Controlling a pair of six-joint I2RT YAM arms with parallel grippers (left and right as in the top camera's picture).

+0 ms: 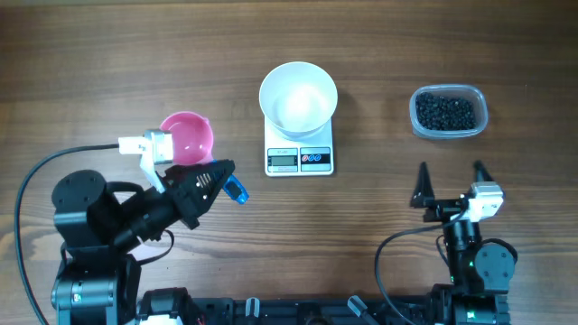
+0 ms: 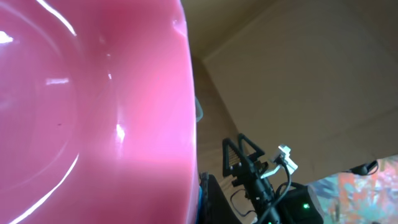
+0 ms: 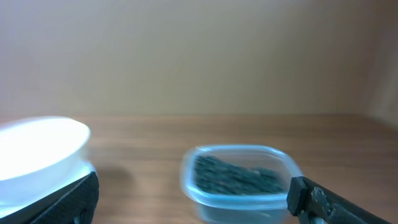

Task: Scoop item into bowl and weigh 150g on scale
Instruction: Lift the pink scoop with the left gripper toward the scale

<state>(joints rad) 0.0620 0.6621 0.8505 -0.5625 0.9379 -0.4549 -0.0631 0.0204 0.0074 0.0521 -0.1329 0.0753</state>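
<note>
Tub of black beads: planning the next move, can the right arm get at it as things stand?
Probably yes: the right gripper is open and faces the tub, with only bare table between them.

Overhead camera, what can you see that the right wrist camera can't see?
Only the overhead view shows the scale with its display and buttons, the pink scoop and the left arm. Only the right wrist view shows the pale wall behind the table, and it sees the clear tub from the side. Both show the white bowl, the tub with its black beads, and the right gripper, which is open.
</note>
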